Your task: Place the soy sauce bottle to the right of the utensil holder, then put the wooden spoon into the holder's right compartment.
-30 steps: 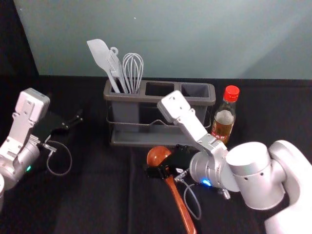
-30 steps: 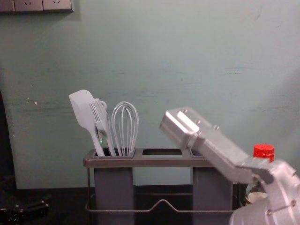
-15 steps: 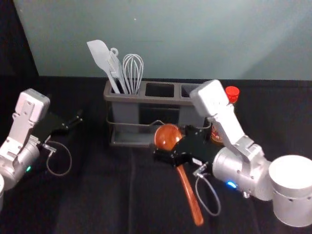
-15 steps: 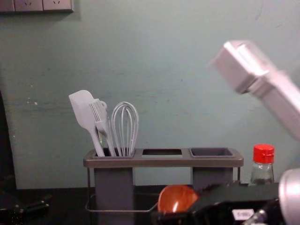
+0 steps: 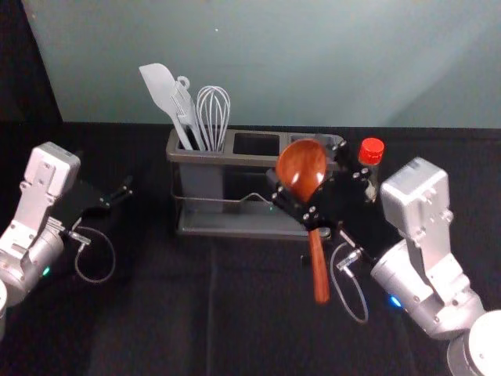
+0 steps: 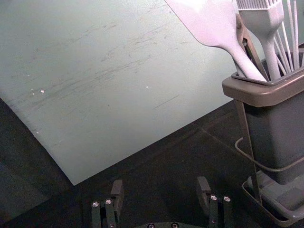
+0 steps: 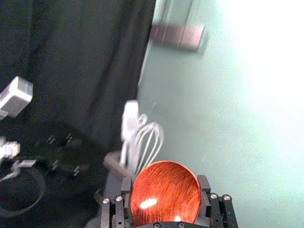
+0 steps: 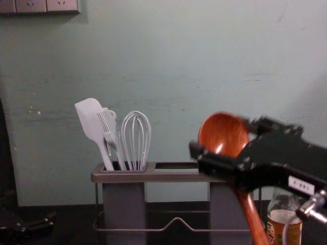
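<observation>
One wooden spoon (image 5: 301, 168) is clamped by the right gripper (image 5: 308, 166) before the holder's (image 5: 235, 159) right end; left gripper (image 5: 126, 189), jaws apart, toward the desk's (image 5: 156, 313) left edge.

No text we can read w/ certainty: the white tag (image 8: 301, 185) on the right gripper (image 8: 220, 136) & the label (image 8: 293, 230) on the soy sauce bottle (image 8: 284, 203) carry print too small to make out.

Tablecloth (image 5: 141, 321): matt black cloth, creased | wooden spoon (image 5: 301, 174), above table's right half: glossy, grain showing | utensil holder (image 5: 182, 157), toward far edge: smooth, plastic-looking; wire rail metallic | soy sauce bottle (image 8: 282, 205): clear glass, shiny plastic cap (image 5: 372, 151) | right gripper (image 5: 307, 163), above right half; left gripper (image 5: 130, 192), left side: blackish, shiny screws
</observation>
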You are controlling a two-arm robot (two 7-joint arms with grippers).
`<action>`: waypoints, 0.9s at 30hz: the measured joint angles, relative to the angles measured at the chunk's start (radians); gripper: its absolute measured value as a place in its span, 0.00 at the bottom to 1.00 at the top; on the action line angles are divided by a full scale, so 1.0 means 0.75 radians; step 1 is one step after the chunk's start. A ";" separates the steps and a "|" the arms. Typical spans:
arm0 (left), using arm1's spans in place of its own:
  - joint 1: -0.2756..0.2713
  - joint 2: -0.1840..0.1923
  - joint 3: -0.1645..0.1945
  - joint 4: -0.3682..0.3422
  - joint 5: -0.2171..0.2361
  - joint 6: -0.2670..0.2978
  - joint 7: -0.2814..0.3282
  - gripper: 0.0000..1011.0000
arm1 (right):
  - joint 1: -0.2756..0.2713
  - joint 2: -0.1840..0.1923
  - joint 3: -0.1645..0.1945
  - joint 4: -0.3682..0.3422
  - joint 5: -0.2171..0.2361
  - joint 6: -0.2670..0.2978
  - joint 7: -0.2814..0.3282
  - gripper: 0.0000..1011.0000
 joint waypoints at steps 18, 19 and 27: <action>0.000 0.000 0.000 0.000 0.000 0.000 0.000 0.99 | 0.064 -0.074 0.035 0.104 -0.163 -0.287 -0.191 0.83; 0.000 0.000 0.000 0.000 0.000 0.000 0.000 0.99 | 0.066 -0.075 0.036 0.105 -0.161 -0.284 -0.191 0.83; 0.000 0.000 0.000 0.000 0.000 0.000 0.000 0.99 | 0.064 -0.074 0.034 0.105 -0.162 -0.284 -0.190 0.83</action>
